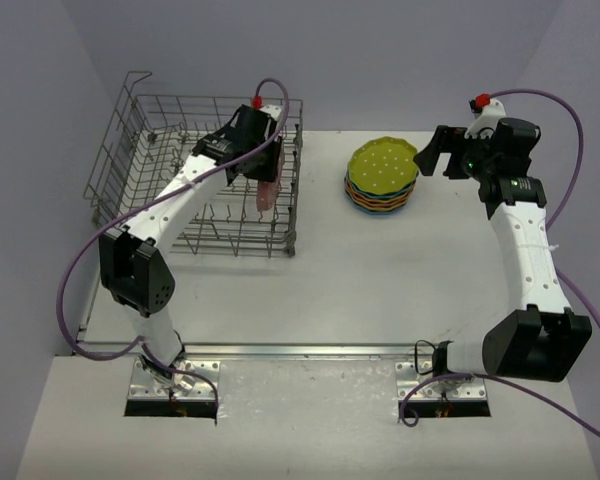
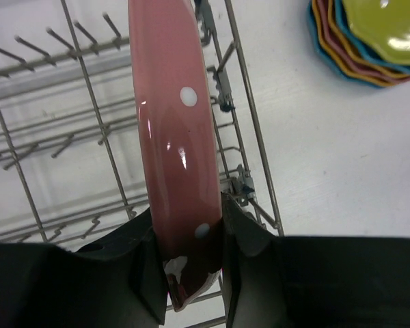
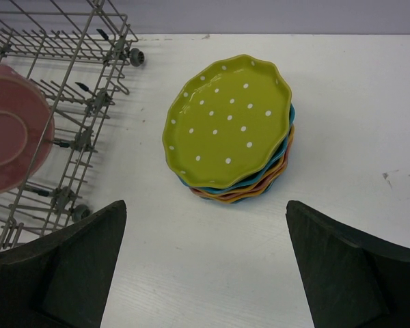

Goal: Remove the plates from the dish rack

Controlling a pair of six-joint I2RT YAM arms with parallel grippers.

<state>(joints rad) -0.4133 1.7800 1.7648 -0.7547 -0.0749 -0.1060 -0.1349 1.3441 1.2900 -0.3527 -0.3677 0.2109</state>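
A pink polka-dot plate point(image 2: 174, 150) is held up on edge at the right side of the grey wire dish rack point(image 1: 160, 120), and my left gripper point(image 2: 191, 273) is shut on its rim. In the top view the same pink plate point(image 1: 266, 192) hangs below the left gripper point(image 1: 262, 165). It shows again in the right wrist view as a pink plate point(image 3: 10, 137) inside the dish rack point(image 3: 68, 89). A stack of several plates point(image 1: 382, 176), yellow-green on top, lies on the table. My right gripper point(image 3: 205, 260) hovers open just right of the stack of plates point(image 3: 229, 126), holding nothing.
The rack's raised wire handle point(image 1: 135, 80) is at its far left corner. Purple cables loop from both arms. White tabletop point(image 1: 380, 280) spreads between the rack, the stack and the arm bases.
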